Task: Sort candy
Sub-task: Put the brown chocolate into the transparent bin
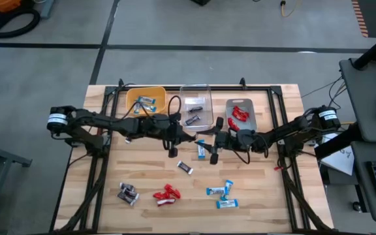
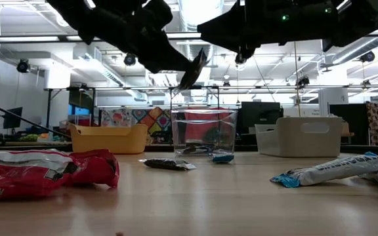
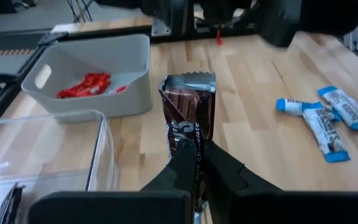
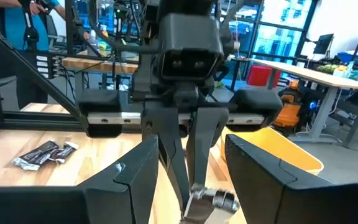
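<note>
We see the left gripper [image 3: 194, 163] clenched on a dark brown candy [image 3: 188, 112], held upright above the table [image 1: 260, 186] centre near the clear bin [image 1: 196, 108], while the right gripper [image 1: 215, 145] hangs just opposite, fingers spread and empty, other candies lying toward the near edge

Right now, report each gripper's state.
Left gripper: shut on a dark brown candy, held above the table.
Right gripper: open, holding nothing, facing the left one.
</note>
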`<action>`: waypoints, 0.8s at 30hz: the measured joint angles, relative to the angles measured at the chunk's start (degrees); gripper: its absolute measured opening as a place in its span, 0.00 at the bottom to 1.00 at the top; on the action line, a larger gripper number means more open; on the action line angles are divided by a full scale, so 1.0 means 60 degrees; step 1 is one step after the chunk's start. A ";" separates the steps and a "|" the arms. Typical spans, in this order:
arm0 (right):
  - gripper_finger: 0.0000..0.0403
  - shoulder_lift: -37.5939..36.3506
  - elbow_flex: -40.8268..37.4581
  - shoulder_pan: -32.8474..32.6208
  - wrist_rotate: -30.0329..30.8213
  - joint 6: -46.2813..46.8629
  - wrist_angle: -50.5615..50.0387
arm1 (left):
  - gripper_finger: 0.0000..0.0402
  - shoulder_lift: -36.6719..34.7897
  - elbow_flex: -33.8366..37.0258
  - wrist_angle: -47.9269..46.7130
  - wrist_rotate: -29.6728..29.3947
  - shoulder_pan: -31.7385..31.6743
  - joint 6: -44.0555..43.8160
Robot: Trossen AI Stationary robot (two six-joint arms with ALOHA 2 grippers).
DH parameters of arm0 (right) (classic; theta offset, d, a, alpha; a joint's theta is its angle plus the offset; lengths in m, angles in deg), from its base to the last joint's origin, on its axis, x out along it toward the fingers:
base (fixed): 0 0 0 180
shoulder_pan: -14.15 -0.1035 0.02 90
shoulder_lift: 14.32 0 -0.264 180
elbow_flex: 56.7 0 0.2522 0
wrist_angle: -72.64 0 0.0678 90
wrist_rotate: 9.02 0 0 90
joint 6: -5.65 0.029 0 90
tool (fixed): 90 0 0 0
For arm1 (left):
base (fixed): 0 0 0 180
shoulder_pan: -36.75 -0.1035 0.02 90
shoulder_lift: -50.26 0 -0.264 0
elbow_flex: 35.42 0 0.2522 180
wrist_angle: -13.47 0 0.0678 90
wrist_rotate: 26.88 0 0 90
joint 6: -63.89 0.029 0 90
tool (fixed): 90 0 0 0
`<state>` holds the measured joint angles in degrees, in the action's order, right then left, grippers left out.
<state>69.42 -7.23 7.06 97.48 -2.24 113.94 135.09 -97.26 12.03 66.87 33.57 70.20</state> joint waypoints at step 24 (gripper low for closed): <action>0.36 -0.0079 0.0215 -0.0015 -0.0412 -0.2427 -0.2447 | 0.00 -0.0098 0.0000 -0.0558 0.1056 0.0022 -0.0177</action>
<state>68.95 -5.95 6.97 95.00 -16.80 99.26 134.50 -97.26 8.68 73.20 33.70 69.14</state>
